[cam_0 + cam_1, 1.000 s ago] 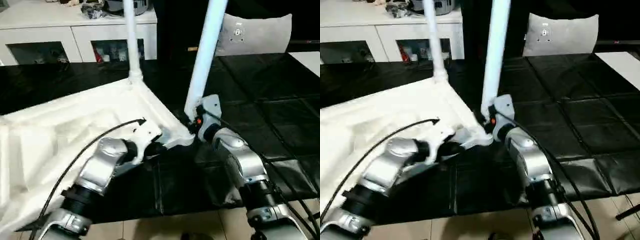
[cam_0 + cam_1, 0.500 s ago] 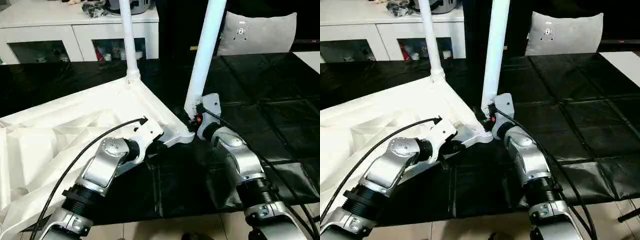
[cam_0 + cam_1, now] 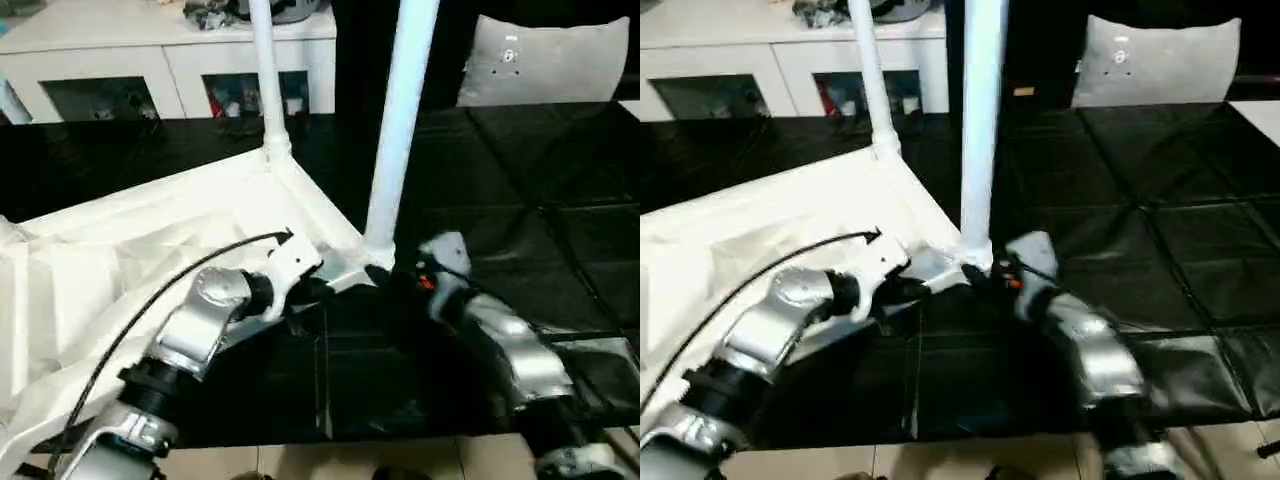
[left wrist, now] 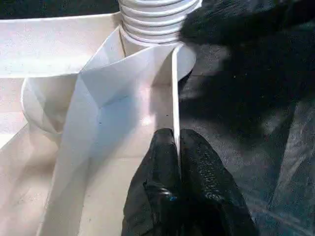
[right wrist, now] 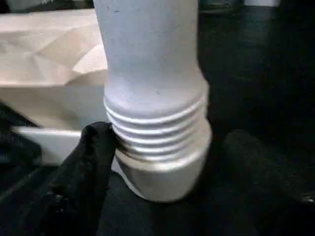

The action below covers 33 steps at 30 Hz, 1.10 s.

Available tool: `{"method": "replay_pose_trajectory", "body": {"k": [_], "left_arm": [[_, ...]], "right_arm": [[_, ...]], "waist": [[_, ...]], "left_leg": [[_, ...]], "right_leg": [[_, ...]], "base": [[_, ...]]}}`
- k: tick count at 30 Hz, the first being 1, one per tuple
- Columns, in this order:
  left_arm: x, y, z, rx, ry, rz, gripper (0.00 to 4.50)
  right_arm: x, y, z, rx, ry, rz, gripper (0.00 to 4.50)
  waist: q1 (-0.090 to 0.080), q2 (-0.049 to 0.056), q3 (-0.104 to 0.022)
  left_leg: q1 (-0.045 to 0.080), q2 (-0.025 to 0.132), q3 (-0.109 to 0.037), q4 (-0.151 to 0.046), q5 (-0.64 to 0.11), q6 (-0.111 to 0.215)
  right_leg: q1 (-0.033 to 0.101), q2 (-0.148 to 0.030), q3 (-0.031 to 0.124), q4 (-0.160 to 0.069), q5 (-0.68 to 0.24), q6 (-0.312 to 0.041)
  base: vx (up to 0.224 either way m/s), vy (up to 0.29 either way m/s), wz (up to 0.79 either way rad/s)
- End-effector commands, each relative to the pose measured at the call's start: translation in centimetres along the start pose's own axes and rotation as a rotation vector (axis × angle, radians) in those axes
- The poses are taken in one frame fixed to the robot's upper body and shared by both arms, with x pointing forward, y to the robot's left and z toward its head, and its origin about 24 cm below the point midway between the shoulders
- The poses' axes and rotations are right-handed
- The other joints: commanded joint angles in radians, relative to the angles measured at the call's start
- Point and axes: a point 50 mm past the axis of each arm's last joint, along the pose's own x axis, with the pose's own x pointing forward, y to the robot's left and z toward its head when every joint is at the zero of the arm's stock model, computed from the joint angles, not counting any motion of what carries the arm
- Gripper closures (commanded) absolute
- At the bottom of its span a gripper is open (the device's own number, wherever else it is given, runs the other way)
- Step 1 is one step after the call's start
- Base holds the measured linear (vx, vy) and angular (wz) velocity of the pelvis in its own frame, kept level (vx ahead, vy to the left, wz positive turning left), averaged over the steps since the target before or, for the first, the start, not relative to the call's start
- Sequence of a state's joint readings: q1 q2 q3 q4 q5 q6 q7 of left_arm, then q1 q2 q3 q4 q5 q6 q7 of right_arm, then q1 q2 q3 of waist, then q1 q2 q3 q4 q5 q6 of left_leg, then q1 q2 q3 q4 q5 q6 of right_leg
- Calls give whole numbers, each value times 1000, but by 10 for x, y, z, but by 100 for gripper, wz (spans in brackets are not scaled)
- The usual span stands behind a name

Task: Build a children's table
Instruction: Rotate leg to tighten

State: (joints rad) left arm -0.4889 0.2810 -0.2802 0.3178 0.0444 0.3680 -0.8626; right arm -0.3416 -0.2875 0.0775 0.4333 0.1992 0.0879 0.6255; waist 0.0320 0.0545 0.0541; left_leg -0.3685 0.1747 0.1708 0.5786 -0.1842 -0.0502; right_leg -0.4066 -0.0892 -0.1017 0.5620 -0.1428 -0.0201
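The children's table top (image 3: 130, 240) lies upside down on the black work table, white and ribbed. Two white legs stand in its corner sockets: a far leg (image 3: 265, 80) and a near leg (image 3: 395, 130). My left gripper (image 4: 177, 142) is shut on the thin rim of the top, just beside the near corner socket (image 4: 157, 19). My right gripper (image 5: 167, 147) is open around the near leg's threaded base (image 5: 157, 123). One of its fingers (image 5: 93, 157) rests against the thread and the other stands apart from it. From the head, the right gripper (image 3: 400, 280) sits low beside that leg.
The black cover (image 3: 520, 200) of the work table stretches away to the right. White cabinets (image 3: 170, 40) stand behind, with a grey cushion (image 3: 545, 60) at the back right. The work table's front edge and the floor (image 3: 400, 460) lie close below my forearms.
My right gripper's fingers have spread away from the near leg's base, and that leg now stands straighter. The left gripper has kept its hold on the rim. The camera has shifted.
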Motion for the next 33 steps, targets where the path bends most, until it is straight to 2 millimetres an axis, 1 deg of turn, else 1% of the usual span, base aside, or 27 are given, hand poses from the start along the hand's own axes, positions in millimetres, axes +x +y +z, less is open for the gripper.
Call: {"method": "replay_pose_trajectory", "body": {"k": [1, 4, 5, 6, 7, 8, 10, 11, 12, 13, 14, 15, 16, 18, 20, 23, 25, 26, 27, 28, 30, 31, 33], "left_arm": [[-9, 12, 11, 51, -39, 11, 450], [-10, 11, 6, 72, -22, -50, 450], [-11, 11, 4, 96, -9, -97, 450], [-12, 11, 3, 113, 1, -124, 450], [-13, 10, 2, 138, 8, -165, 450], [-13, 10, 2, 153, 11, -188, 450], [-14, 9, 0, 170, 31, -228, 450], [-15, 8, -2, 195, 51, -266, 450], [-15, 8, -3, 213, 65, -294, 450], [-15, 7, -3, 235, 72, -320, 450], [-16, 6, -3, 258, 72, -347, 450], [-16, 6, -3, 271, 74, -366, 450], [-16, 5, -2, 294, 77, -407, 450], [-16, 4, -2, 312, 84, -427, 450], [-16, 5, -1, 336, 96, -438, 450], [-15, 5, 0, 342, 96, -452, 450], [-14, 4, 1, 351, 93, -462, 450], [-13, 3, 2, 361, 89, -476, 450], [-13, 3, 2, 361, 89, -476, 450], [-12, 3, 2, 365, 87, -482, 450], [-12, 4, 2, 367, 87, -483, 450], [-12, 4, 2, 369, 88, -483, 450], [-12, 4, 1, 372, 91, -483, 450]], "right_arm": [[-12, -9, 3, -3, -24, 12, 24], [-21, -17, 10, -27, -35, 49, 3], [-27, -22, 15, -50, -33, 97, 3], [-30, -22, 18, -59, -29, 138, 3], [-33, -23, 21, -69, -19, 186, 3], [-35, -23, 22, -74, -12, 212, 3], [-37, -22, 24, -84, 12, 273, 3], [-39, -20, 25, -102, 41, 327, 3], [-40, -18, 26, -115, 62, 366, 3], [-40, -17, 26, -123, 79, 398, 3], [-41, -15, 26, -128, 92, 426, 3], [-41, -14, 27, -120, 100, 453, 3], [-40, -10, 28, -119, 116, 504, 3], [-40, -9, 28, -134, 134, 534, 3], [-38, -7, 27, -149, 150, 553, 3], [-36, -6, 28, -163, 155, 567, 3], [-34, -4, 28, -158, 162, 587, 3], [-30, -3, 27, -155, 172, 608, 20], [-30, -3, 27, -155, 172, 608, 29], [-27, -3, 27, -160, 180, 618, 29], [-25, -3, 28, -161, 180, 622, 50], [-23, -4, 29, -164, 175, 624, 62], [-22, -4, 29, -167, 174, 624, 77]], "waist": [[7, -5, -71], [11, -6, -72], [10, -5, -72], [11, -5, -72], [15, -7, -73], [14, -11, -72], [21, -8, -72], [23, -9, -72], [28, -8, -72], [34, -9, -72], [40, -8, -71], [42, -8, -72], [52, -7, -72], [58, -7, -73], [62, -8, -70], [66, -10, -71], [66, -11, -71], [66, -9, -72], [66, -8, -72], [65, -9, -72], [67, -10, -71], [69, -12, -72], [72, -10, -74]], "left_leg": [[3, 44, -11, -59, -218, 89], [1, 43, -12, -58, -213, 99], [2, 44, -13, -58, -211, 100], [3, 43, -12, -56, -215, 103], [3, 44, -12, -56, -216, 112], [2, 45, -11, -55, -212, 114], [4, 48, -11, -55, -206, 113], [5, 47, -11, -55, -205, 115], [6, 48, -11, -54, -206, 116], [8, 52, -9, -54, -207, 113], [9, 52, -9, -55, -215, 111], [9, 53, -9, -55, -219, 107], [11, 55, -10, -56, -220, 101], [12, 57, -10, -57, -222, 94], [16, 58, -10, -59, -247, 76], [13, 56, -11, -59, -251, 64], [11, 55, -12, -59, -246, 64], [10, 54, -12, -57, -243, 66], [10, 54, -12, -57, -242, 67], [11, 53, -11, -56, -244, 65], [13, 53, -10, -54, -250, 63], [12, 53, -10, -53, -245, 60], [11, 55, -11, -53, -235, 59]], "right_leg": [[61, -60, 47, -64, -291, -193], [65, -59, 45, -63, -289, -192], [64, -58, 45, -63, -287, -193], [64, -57, 43, -64, -289, -192], [66, -58, 44, -63, -293, -189], [66, -58, 45, -61, -287, -191], [64, -59, 45, -60, -297, -197], [63, -58, 43, -62, -300, -198], [62, -57, 43, -61, -303, -199], [60, -59, 45, -59, -303, -200], [58, -58, 45, -61, -313, -199], [58, -59, 46, -59, -314, -198], [58, -61, 46, -59, -323, -194], [57, -62, 47, -58, -320, -196], [55, -64, 49, -59, -338, -195], [58, -67, 48, -59, -358, -184], [59, -67, 48, -58, -354, -182], [60, -66, 48, -58, -351, -183], [59, -67, 47, -58, -351, -184], [57, -65, 48, -59, -354, -186], [55, -66, 48, -59, -369, -186], [55, -66, 49, -56, -365, -188], [56, -67, 50, -53, -352, -189]], "base": [[0, 0, 0], [0, 0, 0], [0, 0, 0], [0, 0, 0], [0, 0, 0], [0, 0, 0], [0, 0, 0], [0, 0, 0], [0, 0, 0], [0, 0, 0], [0, 0, 0], [0, 0, 0], [0, 0, 0], [0, 0, 0], [0, 0, 0], [0, 0, 0], [0, 0, 0], [0, 0, 0], [0, 0, 0], [0, 0, 0], [0, 0, 0], [0, 0, 0], [0, 0, 0]]}}
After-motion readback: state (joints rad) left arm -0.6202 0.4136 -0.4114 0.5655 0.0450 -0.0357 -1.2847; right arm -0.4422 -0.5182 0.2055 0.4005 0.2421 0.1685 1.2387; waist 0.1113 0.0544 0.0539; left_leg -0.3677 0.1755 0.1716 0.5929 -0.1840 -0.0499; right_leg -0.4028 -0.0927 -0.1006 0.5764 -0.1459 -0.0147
